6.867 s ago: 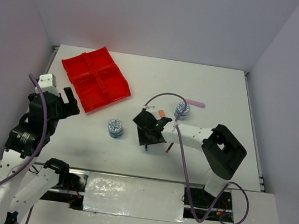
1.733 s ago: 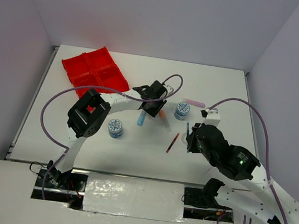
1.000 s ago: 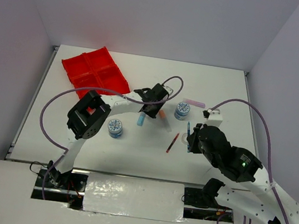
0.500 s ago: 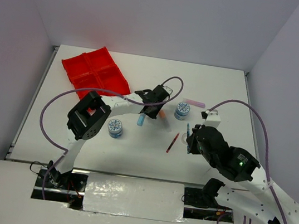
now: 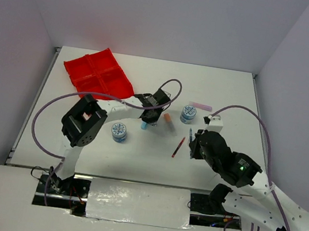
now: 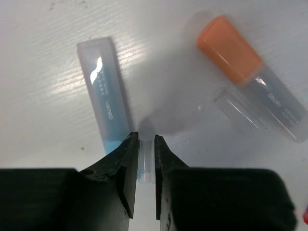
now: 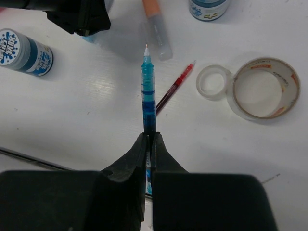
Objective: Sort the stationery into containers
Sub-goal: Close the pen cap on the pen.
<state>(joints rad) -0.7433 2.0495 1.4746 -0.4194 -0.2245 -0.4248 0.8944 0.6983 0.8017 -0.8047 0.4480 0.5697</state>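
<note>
Left pincer (image 6: 143, 144): reaches out over the middle of the counter (image 5: 233, 92). Jaws drawn nearly together, with a thin gap between them. A small clear piece shows in that gap. Whether the jaws clamp it cannot be told.
Blue stick: lies on the counter, running away from the left pincer and well apart from the tray (image 5: 99, 78).
Orange stick (image 6: 250, 77): flat on the counter near the blue stick, not touching it. Orange cap at one end, clear body at the other.
Right pincer (image 7: 149, 137): closed on the blue pen (image 7: 148, 91), gripped around its middle.
Blue pen: stands straight out past the jaws, tip pointing toward the orange stick.
Red pen (image 7: 174, 86): on the counter, slanted, between the blue pen and the tape ring (image 7: 260, 115).
Tape ring: flat on the counter, with a smaller clear ring (image 7: 199, 82) touching its side.
Tubs: both upright on the counter. One (image 5: 119, 132) is on the near left of the left pincer, the other (image 5: 188, 113) is right of the orange stick.
Pink stick (image 5: 201, 106): on the counter just beyond the right-hand tub.
Tray: far left of the counter, set askew, four compartments. Every item listed lies outside it.
</note>
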